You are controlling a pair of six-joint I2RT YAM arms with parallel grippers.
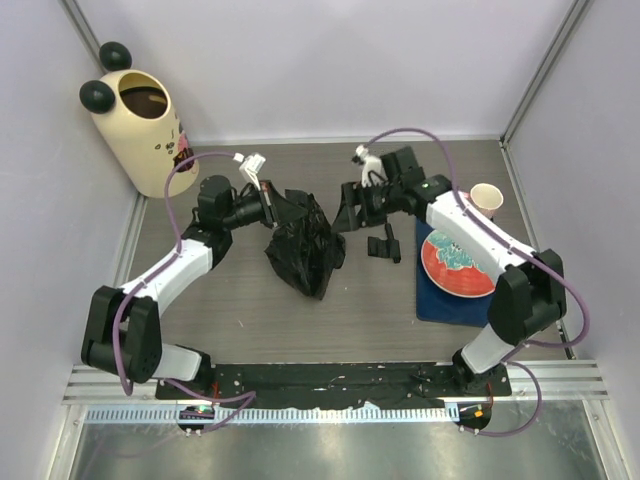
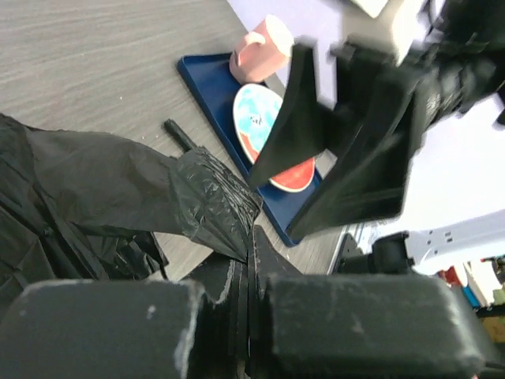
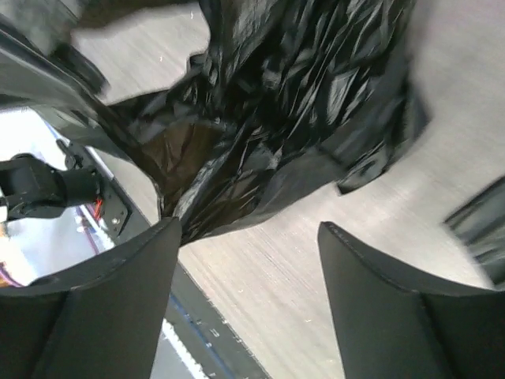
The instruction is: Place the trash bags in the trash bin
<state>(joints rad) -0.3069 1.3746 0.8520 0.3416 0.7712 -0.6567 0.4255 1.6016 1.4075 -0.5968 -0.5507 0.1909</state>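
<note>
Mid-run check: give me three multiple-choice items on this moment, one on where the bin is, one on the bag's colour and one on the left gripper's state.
1. Where does the trash bin stand?
A. at the far left corner of the table
B. on the blue tray
C. between the arm bases

2. What colour is the trash bag?
A. white
B. black
C. blue

3. The left gripper is:
A. open over the bin
B. shut with nothing in it
C. shut on the trash bag

Answers:
1 A: the top view shows it at the back left.
2 B: it is glossy black in every view.
3 C: the left wrist view shows a corner of the bag pinched between closed fingers.
</note>
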